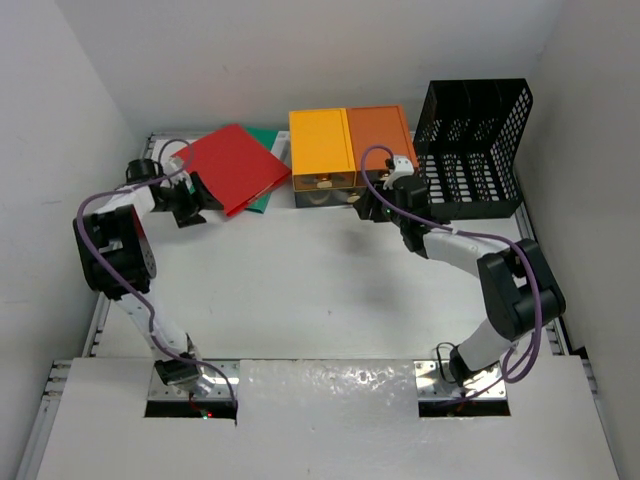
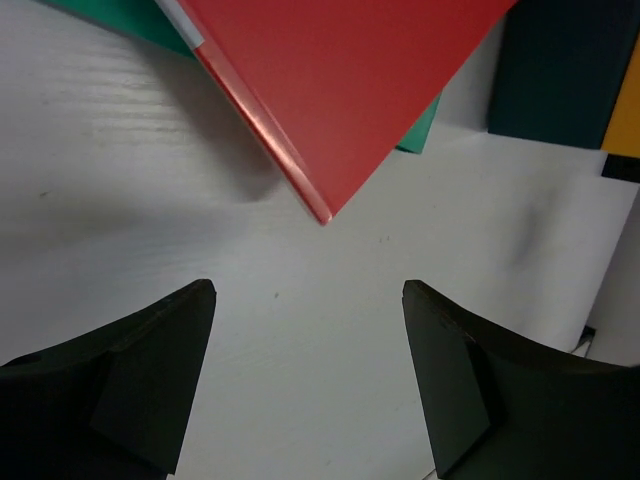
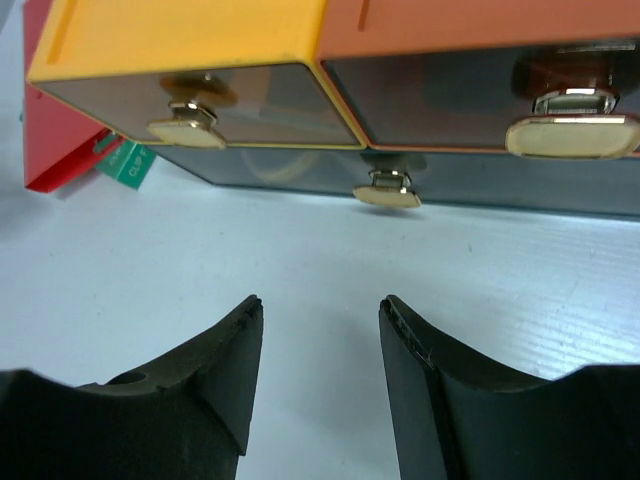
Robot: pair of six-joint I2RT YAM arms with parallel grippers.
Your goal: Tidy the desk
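Tidying of the desk [image 1: 300,290] is apparently just beginning: left gripper [image 2: 310,300] and right gripper [image 3: 320,310] are hovering open, empty, red folder [image 2: 350,80] unfiled.

you're looking at a robot lab bench dressed up as an office desk; the white desk [image 1: 300,290] has grey metal rails [image 1: 100,320] down its sides and plain white walls [image 1: 60,120] boxing it in; the left arm [image 1: 115,250] and right arm [image 1: 500,290] are bolted at its near edge, purple cables [image 1: 470,234] trailing along them; the office side shows in the red folder [image 1: 232,168], the green folder [image 1: 262,203] under it, the yellow-and-orange drawer box [image 1: 350,145] and the black mesh file rack [image 1: 475,140] along the far wall
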